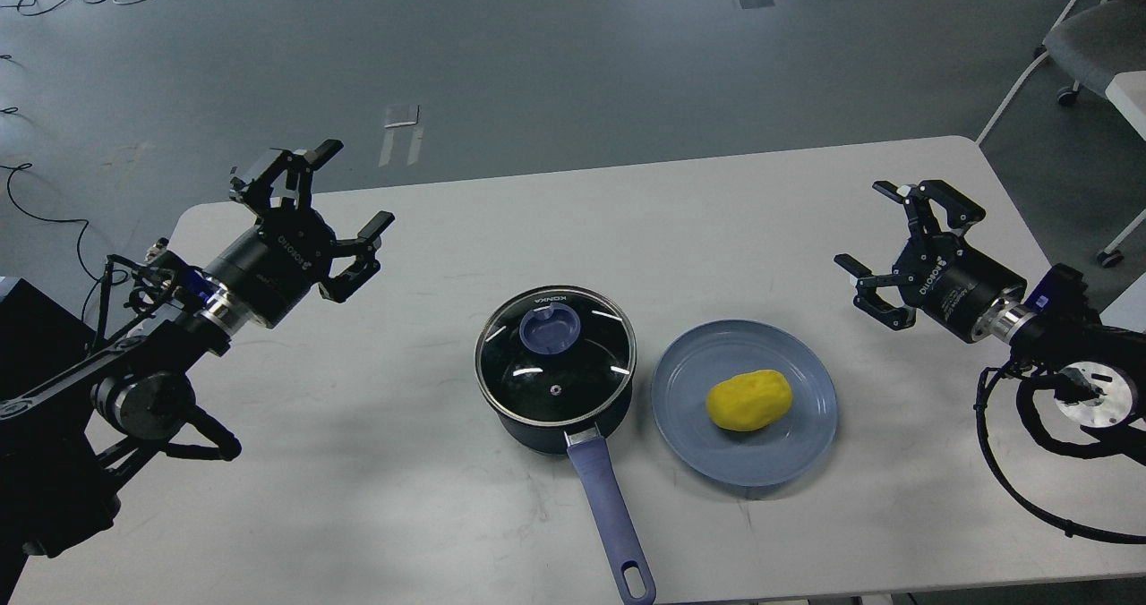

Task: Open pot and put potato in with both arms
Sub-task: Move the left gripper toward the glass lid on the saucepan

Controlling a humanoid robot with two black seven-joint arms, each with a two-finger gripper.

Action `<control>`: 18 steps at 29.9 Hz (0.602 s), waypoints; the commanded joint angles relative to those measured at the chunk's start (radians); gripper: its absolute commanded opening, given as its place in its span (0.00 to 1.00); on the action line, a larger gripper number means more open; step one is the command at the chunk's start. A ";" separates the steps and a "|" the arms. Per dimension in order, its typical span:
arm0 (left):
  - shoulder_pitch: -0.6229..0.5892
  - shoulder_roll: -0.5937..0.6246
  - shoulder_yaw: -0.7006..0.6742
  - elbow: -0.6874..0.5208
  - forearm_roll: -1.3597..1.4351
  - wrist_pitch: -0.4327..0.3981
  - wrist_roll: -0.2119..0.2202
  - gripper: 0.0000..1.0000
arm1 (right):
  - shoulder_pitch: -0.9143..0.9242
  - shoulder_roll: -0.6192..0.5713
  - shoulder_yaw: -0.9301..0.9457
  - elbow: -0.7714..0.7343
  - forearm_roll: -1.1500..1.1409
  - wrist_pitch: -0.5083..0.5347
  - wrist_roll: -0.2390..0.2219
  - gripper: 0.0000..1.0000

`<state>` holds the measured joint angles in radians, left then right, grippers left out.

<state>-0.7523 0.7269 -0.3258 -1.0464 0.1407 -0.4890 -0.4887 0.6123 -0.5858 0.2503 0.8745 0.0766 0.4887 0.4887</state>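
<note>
A dark pot (555, 426) with a glass lid (555, 359) and blue knob (549, 328) stands at the table's middle front, its blue handle (609, 515) pointing toward me. A yellow potato (748, 399) lies on a blue plate (806, 444) just right of the pot. My left gripper (336, 198) is open and empty, above the table's far left, well apart from the pot. My right gripper (882, 229) is open and empty, up and right of the plate.
The white table (403, 498) ends near the frame's bottom edge. A chair (1088, 41) stands at the far right on the grey floor. Cables (54, 220) lie on the floor at the left.
</note>
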 commanded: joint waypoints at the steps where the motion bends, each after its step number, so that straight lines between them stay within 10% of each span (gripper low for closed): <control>1: -0.019 0.048 -0.048 -0.088 0.170 0.000 0.000 0.98 | -0.002 0.003 0.000 0.000 0.000 0.000 0.000 0.97; 18: -0.111 0.020 -0.219 -0.460 1.480 0.000 0.000 0.98 | 0.001 0.007 0.000 0.000 -0.003 0.000 0.000 0.97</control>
<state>-0.8512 0.7896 -0.5491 -1.5011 1.4532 -0.4888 -0.4888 0.6149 -0.5785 0.2500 0.8743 0.0745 0.4886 0.4887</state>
